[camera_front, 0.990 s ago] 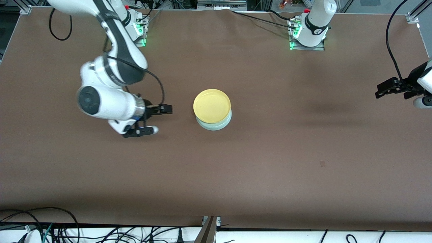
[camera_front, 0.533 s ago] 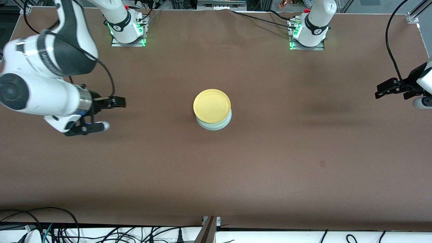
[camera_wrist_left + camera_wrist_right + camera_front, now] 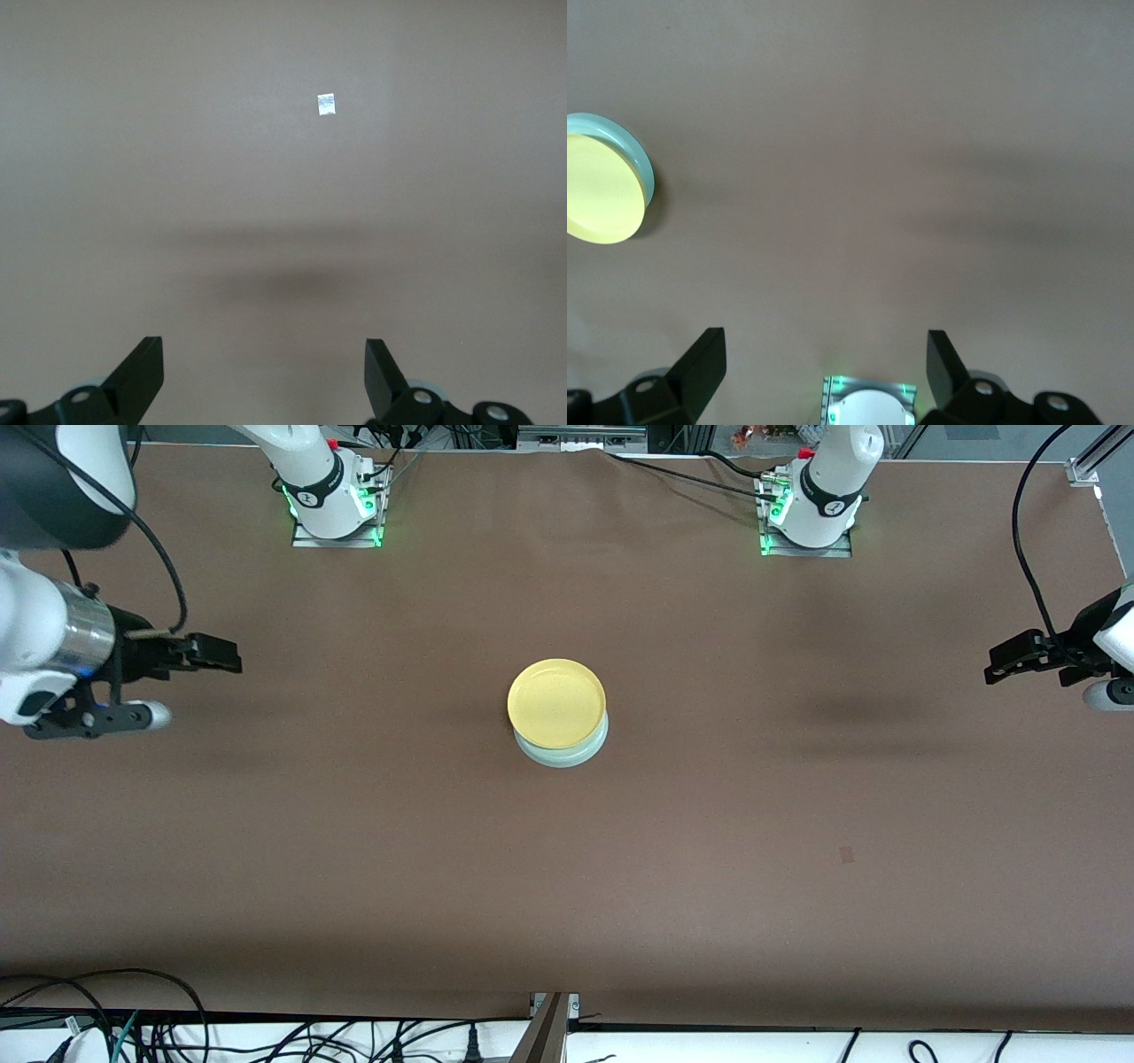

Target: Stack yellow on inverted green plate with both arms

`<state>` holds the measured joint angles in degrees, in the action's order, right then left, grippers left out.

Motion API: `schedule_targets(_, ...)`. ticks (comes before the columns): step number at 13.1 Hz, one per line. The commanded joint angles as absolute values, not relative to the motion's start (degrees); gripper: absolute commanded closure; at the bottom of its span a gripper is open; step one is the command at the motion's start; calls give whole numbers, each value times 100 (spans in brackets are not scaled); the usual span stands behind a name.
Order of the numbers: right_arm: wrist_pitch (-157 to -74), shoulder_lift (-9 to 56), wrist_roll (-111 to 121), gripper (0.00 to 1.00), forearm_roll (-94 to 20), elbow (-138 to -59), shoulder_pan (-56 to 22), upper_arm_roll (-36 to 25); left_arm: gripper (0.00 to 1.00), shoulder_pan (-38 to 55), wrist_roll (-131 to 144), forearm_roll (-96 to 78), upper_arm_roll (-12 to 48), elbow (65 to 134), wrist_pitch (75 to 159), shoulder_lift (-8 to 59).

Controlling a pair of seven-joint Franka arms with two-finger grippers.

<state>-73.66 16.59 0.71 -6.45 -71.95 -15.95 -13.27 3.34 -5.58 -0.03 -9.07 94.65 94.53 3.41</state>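
Note:
The yellow plate (image 3: 556,702) sits right way up on the inverted green plate (image 3: 567,756) in the middle of the table, and only a pale crescent of the green rim shows under it. The right wrist view shows the same stack from the side, yellow plate (image 3: 598,190) over the green plate (image 3: 640,158). My right gripper (image 3: 221,660) hangs open and empty over bare table toward the right arm's end, well apart from the stack; its jaws (image 3: 826,363) stand wide. My left gripper (image 3: 1005,660) waits open and empty at the left arm's end, over bare table (image 3: 264,372).
Both arm bases, the right (image 3: 332,500) and the left (image 3: 811,509), stand along the table's edge farthest from the front camera. Cables (image 3: 133,1027) lie off the edge nearest that camera. A small pale patch (image 3: 846,855) marks the brown cloth and shows as a pale patch (image 3: 327,104) under the left gripper.
My right arm has drawn back from beside the stacked plates toward its own end of the table, gripper still open. The plates and the left arm have not moved.

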Motion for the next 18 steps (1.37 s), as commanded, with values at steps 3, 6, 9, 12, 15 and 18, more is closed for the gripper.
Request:
schedule_targets(3,-7268,705,114,0,-475,-7653,-793,-1117,0,281,-686,-123,-888,9352,9448,396)
schedule_targets(6,-7269,492,123,0,14,-7822,-510,-495,0,281,-686,-123,-888,9352,9448,396)
schedule_targets(9,-7243,623,149,0,237,-7761,-519,-360,0,281,-686,-132,-888,9352,9457,396)
schedule_targets(12,-7233,694,149,0,246,-7717,-545,-360,0,281,-686,-132,-888,9352,9457,396)
schedule_targets(15,-7251,729,149,0,246,-7717,-536,-369,0,281,-694,-132,-888,9352,9466,404)
schedule_targets(18,-7242,729,141,0,246,-7717,-545,-360,0,281,-694,-132,-888,9352,9466,404)
